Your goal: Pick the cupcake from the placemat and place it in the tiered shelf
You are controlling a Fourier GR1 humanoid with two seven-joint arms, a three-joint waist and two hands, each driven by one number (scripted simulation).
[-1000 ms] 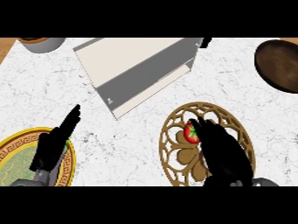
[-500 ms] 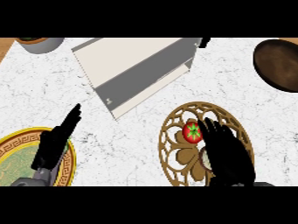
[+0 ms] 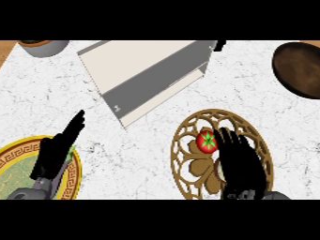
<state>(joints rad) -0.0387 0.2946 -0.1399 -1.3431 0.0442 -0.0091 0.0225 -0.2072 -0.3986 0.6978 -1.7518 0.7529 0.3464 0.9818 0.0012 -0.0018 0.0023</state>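
The right hand (image 3: pixel 240 161) has been drawn back slightly over the placemat (image 3: pixel 183 140), fingers straight beside the cupcake (image 3: pixel 205 141), now more exposed. The left hand (image 3: pixel 57 151) rests open, unchanged, near the counter's front-left edge.

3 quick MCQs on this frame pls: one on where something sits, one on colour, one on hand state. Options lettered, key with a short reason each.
1. Where does the cupcake sit?
A. on the brown openwork placemat
B. inside the tiered shelf
C. on the gold-rimmed plate

2. What colour is the cupcake's top?
A. blue
B. red with a green star-like mark
C. plain white

3. What is the right hand doing?
A. curled shut round the cupcake
B. out of view
C. open over the placemat, fingers straight, beside the cupcake

Key:
1 A, the cupcake lies within the placemat's ring.
2 B, red top with a green centre shows.
3 C, its fingers extend straight next to the cupcake, not wrapped round it.
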